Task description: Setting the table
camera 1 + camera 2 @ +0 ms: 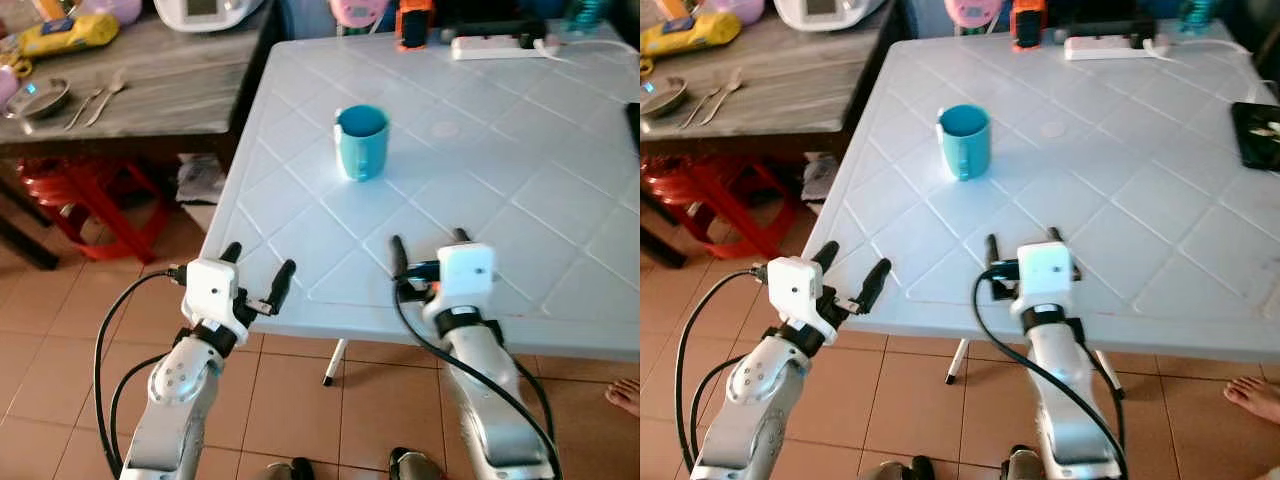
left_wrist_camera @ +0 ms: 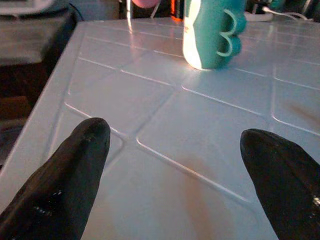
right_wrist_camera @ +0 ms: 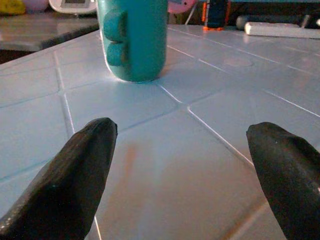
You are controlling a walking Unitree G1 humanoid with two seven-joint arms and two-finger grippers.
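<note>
Both jaws stand wide apart and empty: the left gripper point(image 1: 258, 271) at the white surface's point(image 1: 560, 200) near-left corner, the right gripper point(image 1: 428, 252) over its near edge, both aimed at the teal mug point(image 1: 361, 141) farther in, likely readying a pickup.

Nothing's reading as text here, no labels, brands or numbers are showing clearly enough on anything.

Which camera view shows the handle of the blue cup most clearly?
The left wrist view: the cup stands close, its handle seen from the side. The right wrist view shows it more head-on; both eye views show it small, from above.
</note>
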